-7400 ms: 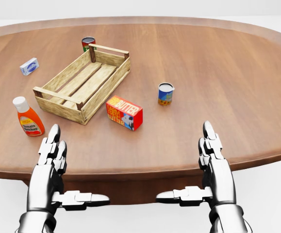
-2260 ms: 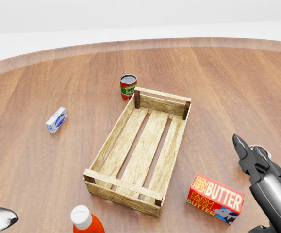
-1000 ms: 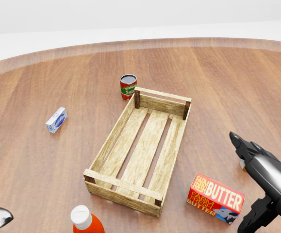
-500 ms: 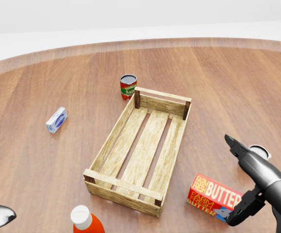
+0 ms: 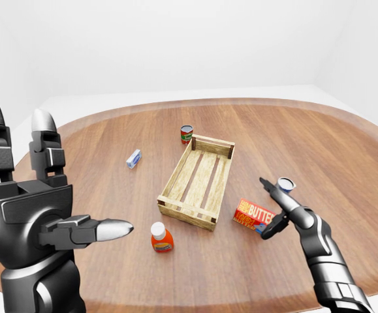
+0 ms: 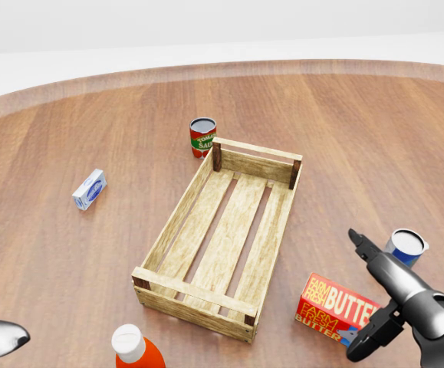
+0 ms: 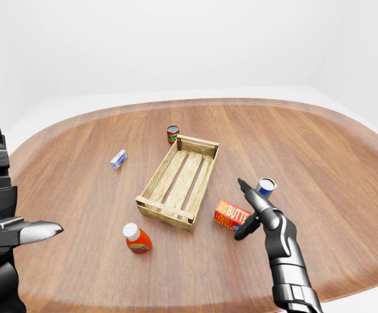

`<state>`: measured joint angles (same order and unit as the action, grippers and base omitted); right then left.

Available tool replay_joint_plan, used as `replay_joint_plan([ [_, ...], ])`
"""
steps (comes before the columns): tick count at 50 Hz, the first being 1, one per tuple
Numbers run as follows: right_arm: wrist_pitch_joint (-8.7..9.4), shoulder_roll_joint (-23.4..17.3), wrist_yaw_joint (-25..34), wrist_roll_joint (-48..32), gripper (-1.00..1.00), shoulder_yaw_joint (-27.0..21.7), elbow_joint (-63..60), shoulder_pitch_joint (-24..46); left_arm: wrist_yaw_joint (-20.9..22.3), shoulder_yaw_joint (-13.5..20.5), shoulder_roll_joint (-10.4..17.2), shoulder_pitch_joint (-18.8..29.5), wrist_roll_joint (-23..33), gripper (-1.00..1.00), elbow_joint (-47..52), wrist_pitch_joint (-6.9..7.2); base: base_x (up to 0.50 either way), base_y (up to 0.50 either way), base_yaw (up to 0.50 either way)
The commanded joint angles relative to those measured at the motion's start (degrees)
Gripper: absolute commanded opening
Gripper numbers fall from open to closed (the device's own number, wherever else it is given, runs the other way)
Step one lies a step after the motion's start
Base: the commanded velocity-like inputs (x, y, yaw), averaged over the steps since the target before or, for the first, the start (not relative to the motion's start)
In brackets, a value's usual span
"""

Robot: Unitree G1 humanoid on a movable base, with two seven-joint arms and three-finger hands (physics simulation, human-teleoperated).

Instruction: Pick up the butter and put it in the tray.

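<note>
**A:** Where's the butter (image 6: 340,313)?

**B:** Flat on the tabletop (image 6: 91,115), just right of the tray's near right corner in the head view. Not in the tray (image 6: 223,238). Label side up, long edge angled down to the right.

**A:** Right hand (image 6: 390,307)?

**B:** At the butter's right end. Fingers (image 6: 366,249) spread wide: one points up and left above the box, the thumb hangs below at the box's lower right corner. Nothing is gripped. Contact with the box cannot be told from these views.

**A:** Left hand?

**B:** Left hand (image 5: 29,208) is raised close to the cameras at the left edge of the left-eye view, well apart from everything. Fingers are extended and open, thumb pointing right. It holds nothing.

**A:** Other stuff on the tabletop?

**B:** Blue can (image 6: 406,247) just behind the right hand, upright. Red tomato can (image 6: 202,137) upright, just beside the tray's far left corner. Small blue-white box (image 6: 89,189) lies left of the tray, apart from it. Orange bottle with white cap (image 5: 160,238) sits below the tray's near left corner. The tray is wooden and slatted, with nothing inside.
</note>
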<state>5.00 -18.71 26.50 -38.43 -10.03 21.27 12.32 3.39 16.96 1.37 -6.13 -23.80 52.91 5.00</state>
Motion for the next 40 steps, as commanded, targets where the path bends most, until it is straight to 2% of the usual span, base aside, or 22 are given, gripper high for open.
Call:
replay_joint_plan([
  [1,0.00,-0.2,-1.6,0.5,1.00,1.4,5.1,1.4,0.1,-0.3,-0.1,-0.2,0.4,1.00,0.2,0.00,0.00,0.00,0.00],
  [20,0.00,-0.9,-4.3,1.3,1.00,2.8,15.3,4.3,0.5,-0.8,-0.2,-0.2,1.0,1.00,-0.7,0.00,0.00,0.00,0.00],
  [40,0.00,-3.0,-9.8,3.7,1.00,4.7,33.1,10.1,0.9,-1.4,-0.5,-0.7,1.8,1.00,-0.9,0.00,0.00,0.00,0.00],
])
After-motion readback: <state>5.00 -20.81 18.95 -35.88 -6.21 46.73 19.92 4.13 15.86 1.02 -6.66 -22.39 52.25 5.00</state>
